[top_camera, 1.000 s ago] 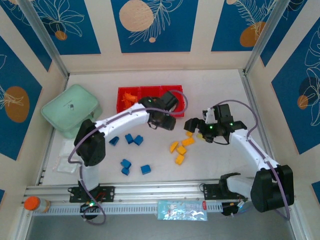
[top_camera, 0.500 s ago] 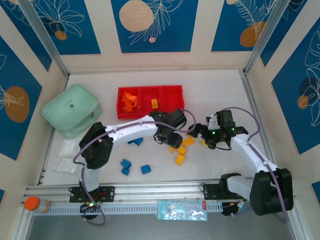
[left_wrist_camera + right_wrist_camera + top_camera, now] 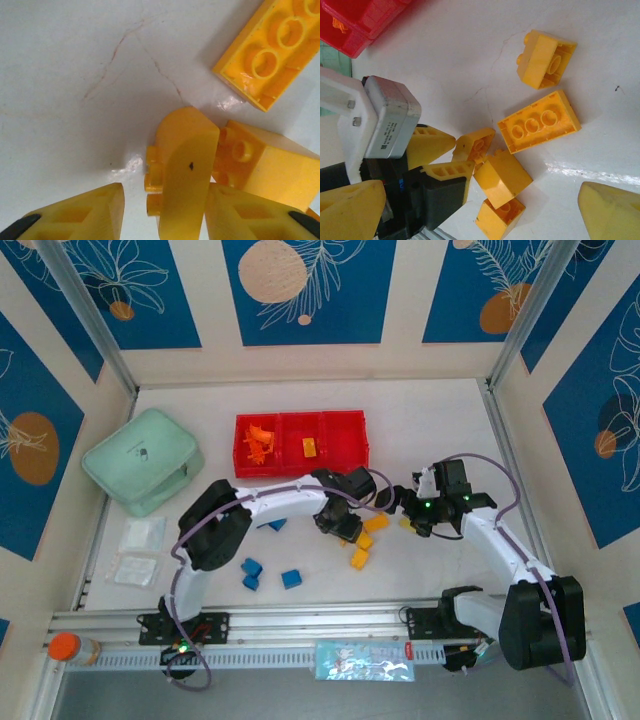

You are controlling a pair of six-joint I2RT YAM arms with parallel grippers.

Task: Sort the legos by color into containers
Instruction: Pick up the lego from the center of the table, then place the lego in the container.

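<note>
In front of the red tray, jaws of the left gripper straddle a yellow arch brick, not clamped; the right gripper, further from the tray, has its jaws wide apart.

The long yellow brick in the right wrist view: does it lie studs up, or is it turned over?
Turned over. The long yellow brick shows its hollow underside, with three round tubes facing up.

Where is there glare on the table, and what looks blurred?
Left wrist: glare spots on the table beside the curved yellow brick, near jaws slightly soft. Right wrist: a bright glare streak below the long yellow brick. Top external: even light, soft shadows under the arms.
</note>
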